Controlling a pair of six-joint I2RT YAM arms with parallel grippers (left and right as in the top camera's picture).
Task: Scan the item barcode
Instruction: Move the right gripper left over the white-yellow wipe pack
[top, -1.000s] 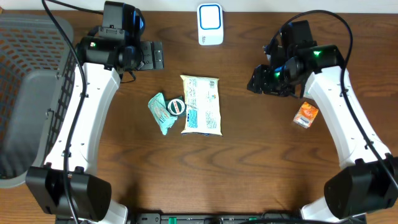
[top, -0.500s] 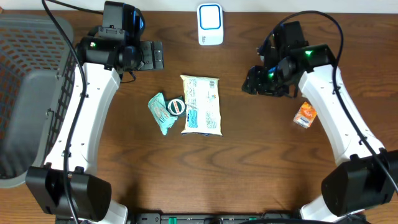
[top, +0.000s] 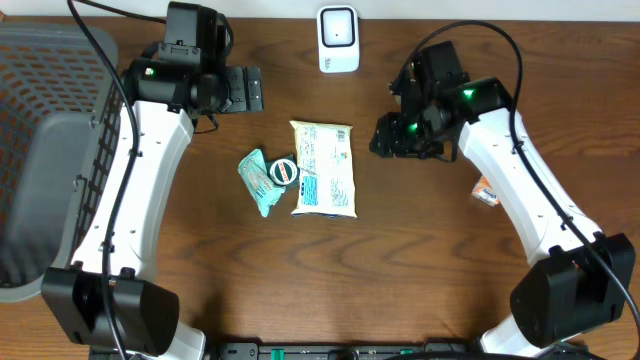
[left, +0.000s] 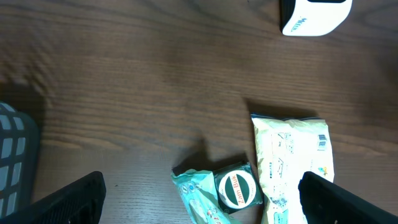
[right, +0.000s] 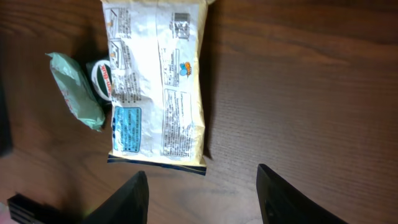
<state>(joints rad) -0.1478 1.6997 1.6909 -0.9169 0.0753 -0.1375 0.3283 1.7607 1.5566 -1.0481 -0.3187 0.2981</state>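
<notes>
Against yellow packet (top: 323, 168): green pouch (top: 257, 182), tub (top: 284, 171)

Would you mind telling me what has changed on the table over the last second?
The right claw moved left toward the yellow packet, empty and gripping nothing; the orange packet is now partly hidden. The left claw, green pouch, yellow packet and scanner stayed put.

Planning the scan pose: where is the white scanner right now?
In the overhead view the white scanner stands at the far middle edge of the table, beyond the top end of the pale packet.
</notes>
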